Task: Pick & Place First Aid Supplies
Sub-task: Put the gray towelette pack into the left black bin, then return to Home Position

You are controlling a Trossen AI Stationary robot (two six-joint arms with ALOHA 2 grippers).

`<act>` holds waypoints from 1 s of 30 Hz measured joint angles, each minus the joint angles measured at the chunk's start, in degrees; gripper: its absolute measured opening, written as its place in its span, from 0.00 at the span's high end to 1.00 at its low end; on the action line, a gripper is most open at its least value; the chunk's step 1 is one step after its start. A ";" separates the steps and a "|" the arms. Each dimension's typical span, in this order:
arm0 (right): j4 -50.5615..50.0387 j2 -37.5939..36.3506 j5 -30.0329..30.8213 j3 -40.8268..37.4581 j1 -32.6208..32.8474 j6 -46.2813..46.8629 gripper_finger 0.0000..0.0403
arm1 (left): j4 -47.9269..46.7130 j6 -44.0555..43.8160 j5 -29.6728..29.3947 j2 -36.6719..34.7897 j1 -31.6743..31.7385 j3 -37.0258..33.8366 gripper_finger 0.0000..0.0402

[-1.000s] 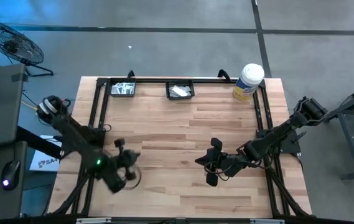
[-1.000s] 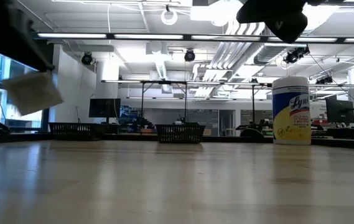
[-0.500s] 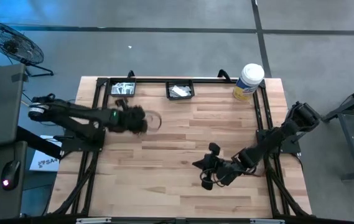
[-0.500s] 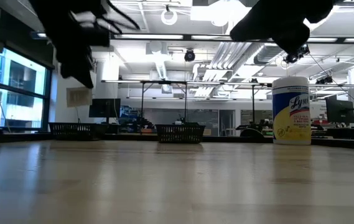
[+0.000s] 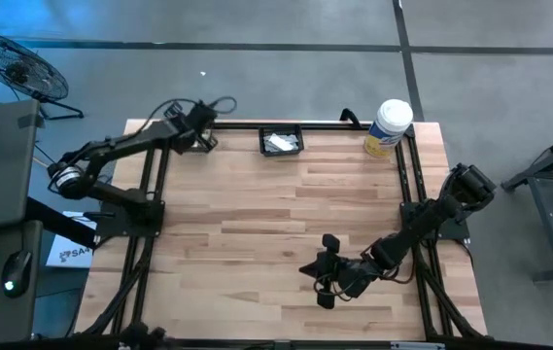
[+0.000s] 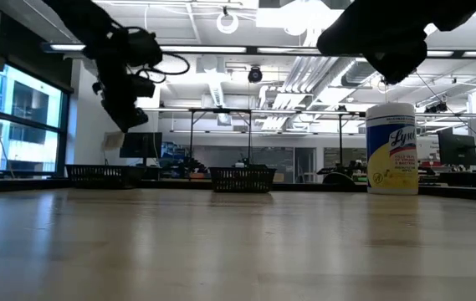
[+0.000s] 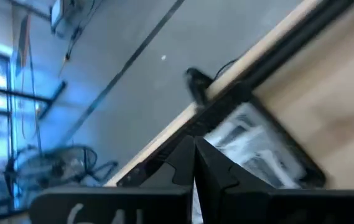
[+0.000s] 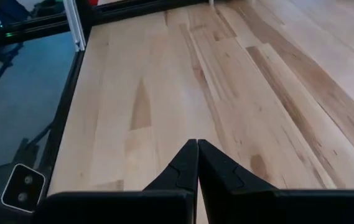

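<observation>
The left pincer (image 5: 201, 122) is hanging over the far-left corner of the worktop (image 5: 286, 224), directly above the left basket (image 7: 257, 146), which it is covering in the high view. Its fingers are pressed together. A pale, flat packet can be made out between them in the low view, so something is being carried. Judging by the position, this arm is servicing the delivery point for the supplies.

The first aid supplies (image 7: 251, 149) are lying inside that left basket — a loose heap of thin, flat white packets with dark print, blurred in the left wrist view. A second batch of white packets (image 5: 278, 144) is sitting in the middle basket (image 5: 282, 140) at the far edge. Both baskets are shallow, dark, open-mesh trays; they are standing against the black rail, probably so they stay put during drops.

The right pincer (image 5: 323, 277) is waiting low over the near-centre of the worktop, fingers pressed together and holding nothing — the right wrist view is showing only bare planks ahead of it.

The worktop is laminated light wood strips, smooth and matte. The white tub (image 5: 388, 127) with the yellow label is standing upright at the far-right corner, well apart from both baskets; it is a rigid cylinder and appears to be outside the task.
</observation>
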 joint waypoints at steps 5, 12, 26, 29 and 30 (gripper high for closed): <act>-0.08 0.00 -2.80 0.00 -0.25 3.56 0.99 | 0.51 -1.39 6.15 4.28 7.80 1.49 1.00; 0.01 -0.02 -7.12 0.00 -1.89 9.74 1.00 | 0.31 -6.41 9.13 10.07 13.76 2.25 1.00; -0.19 -0.39 -22.56 0.00 -6.70 14.32 0.97 | -0.15 -9.09 17.79 12.02 17.39 2.25 0.80; -0.13 -1.69 -25.09 0.00 -8.15 12.89 0.97 | -0.51 -9.09 20.93 11.25 17.43 2.25 0.71; -0.08 -2.20 -25.80 0.00 -8.54 12.08 0.98 | -0.62 -9.13 23.01 10.66 17.42 2.25 0.68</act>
